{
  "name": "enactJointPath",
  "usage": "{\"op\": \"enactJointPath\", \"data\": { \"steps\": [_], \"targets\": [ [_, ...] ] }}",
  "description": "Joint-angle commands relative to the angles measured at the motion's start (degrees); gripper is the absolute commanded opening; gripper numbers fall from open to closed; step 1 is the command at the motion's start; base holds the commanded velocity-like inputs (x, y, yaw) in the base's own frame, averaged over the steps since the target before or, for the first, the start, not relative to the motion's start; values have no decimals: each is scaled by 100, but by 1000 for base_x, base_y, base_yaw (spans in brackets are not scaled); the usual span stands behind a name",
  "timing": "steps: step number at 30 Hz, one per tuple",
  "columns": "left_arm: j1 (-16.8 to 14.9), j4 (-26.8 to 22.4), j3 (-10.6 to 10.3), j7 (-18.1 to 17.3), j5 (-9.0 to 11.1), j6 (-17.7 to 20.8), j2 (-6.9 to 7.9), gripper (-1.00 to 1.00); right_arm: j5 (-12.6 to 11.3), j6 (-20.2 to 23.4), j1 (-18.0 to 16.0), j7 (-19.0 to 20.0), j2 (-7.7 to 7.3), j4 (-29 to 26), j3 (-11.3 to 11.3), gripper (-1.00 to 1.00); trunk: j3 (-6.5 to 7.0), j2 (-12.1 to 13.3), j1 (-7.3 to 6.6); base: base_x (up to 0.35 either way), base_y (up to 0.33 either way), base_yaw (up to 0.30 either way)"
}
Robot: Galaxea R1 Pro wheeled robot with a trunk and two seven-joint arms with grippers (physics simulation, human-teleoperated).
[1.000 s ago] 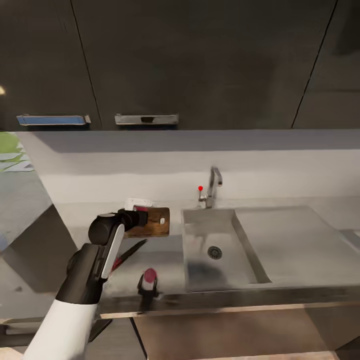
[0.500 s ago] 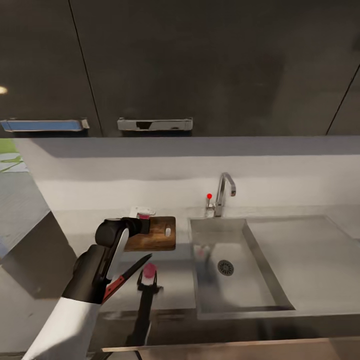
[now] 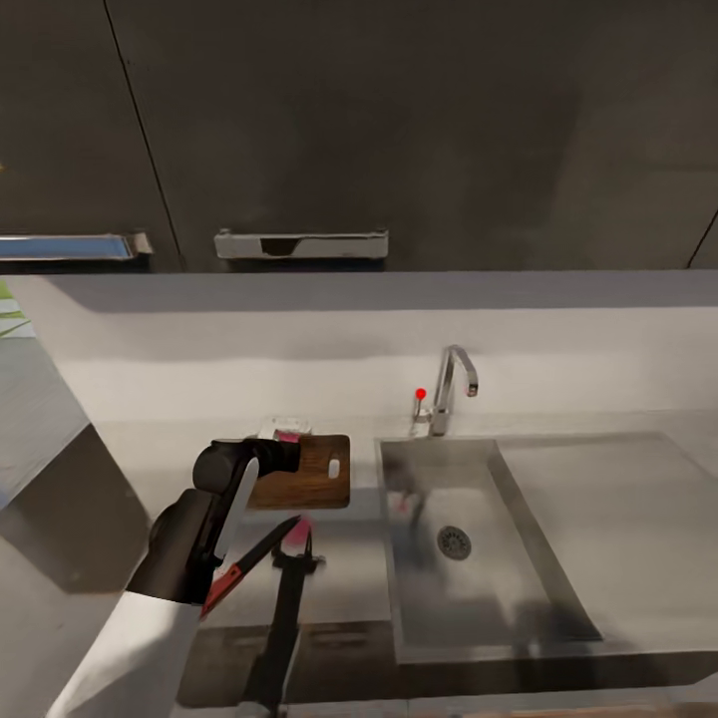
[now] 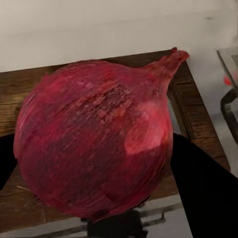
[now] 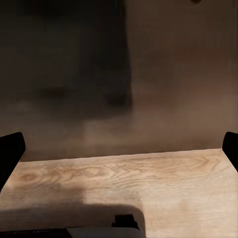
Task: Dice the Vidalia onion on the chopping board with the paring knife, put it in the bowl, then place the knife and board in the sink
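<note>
My left gripper (image 3: 283, 451) is shut on the Vidalia onion (image 3: 289, 436), a dark red bulb (image 4: 94, 134) that fills the space between the black fingers (image 4: 201, 188) in the left wrist view. It is held over the left end of the brown chopping board (image 3: 311, 479); I cannot tell if it touches the wood. The paring knife (image 3: 254, 560), red-handled with a dark blade, lies on the countertop (image 3: 349, 573) in front of the board. The white bowl (image 3: 279, 426) peeks out behind the gripper. The sink (image 3: 479, 598) lies right of the board. My right gripper (image 5: 119, 148) is open, facing a wooden floor.
A chrome tap (image 3: 454, 384) with a red knob (image 3: 421, 393) stands behind the basin, and the drainboard (image 3: 608, 509) stretches to the right. Dark wall cabinets (image 3: 399, 130) hang above. A dark upright shape (image 3: 284, 618) with a pink tip shows beside the knife at the counter's front.
The whole picture has shifted, so the camera has moved: the sink now sits a little lower and further right. My left gripper stays at the board's left end with the onion.
</note>
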Motion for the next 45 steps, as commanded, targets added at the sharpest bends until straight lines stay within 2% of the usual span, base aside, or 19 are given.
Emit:
{"op": "enactJointPath", "data": {
  "steps": [1,8,14,30,45],
  "targets": [
    [-6,-2,1,4,9,25,0,-100,-39,-19,-6,-34,-2,7,49,100,-21,-12,6,316,0,0],
    [-6,1,-6,4,8,25,5,-100,-43,-19,-6,-33,-2,8,49,100,-87,-12,6,326,0,0],
    [-6,1,-8,4,8,33,7,-100,-40,-19,-6,-34,-2,9,49,100,-143,-12,6,93,0,0],
    [-7,-8,1,4,8,34,9,-100,-47,-19,-6,-36,-2,11,49,100,-287,-12,6,-112,0,0],
    [-6,-2,1,4,6,34,14,-100,-47,-19,-6,-36,-2,11,49,100,-298,-12,6,-1,0,0]
  ]
}}
